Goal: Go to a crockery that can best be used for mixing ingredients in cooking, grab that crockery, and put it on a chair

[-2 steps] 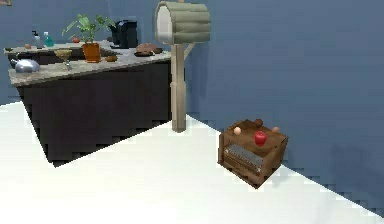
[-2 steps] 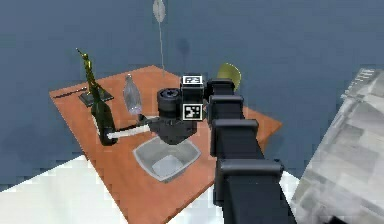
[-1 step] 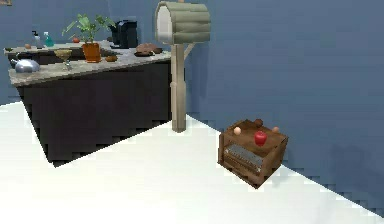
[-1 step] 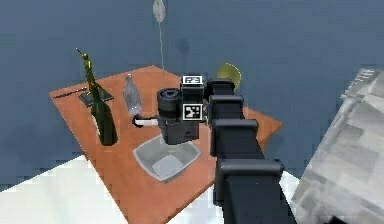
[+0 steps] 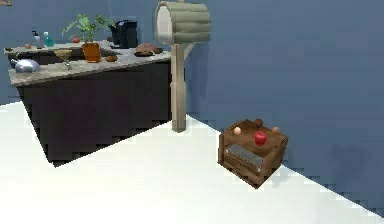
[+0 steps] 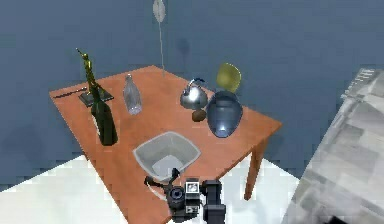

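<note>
Hand (image 6: 160, 187), grey bowl (image 6: 166, 156) just beyond it on table (image 6: 165, 110), cannot tell if holding

On the reddish-brown wooden table (image 6: 115, 160), a pale grey bowl (image 6: 166, 155) sits nearest, a tall dark green glass bottle (image 6: 105, 120) to its left, a clear glass bottle (image 6: 132, 93) behind that; a metal kettle (image 6: 194, 96) and a dark blue vase (image 6: 223, 113) stand behind the bowl, to its right. In the forward view a dark counter (image 5: 90, 105) at the left bears a green potted plant (image 5: 90, 35); a low brown wooden crate (image 5: 255, 152) stands to its right.
</note>
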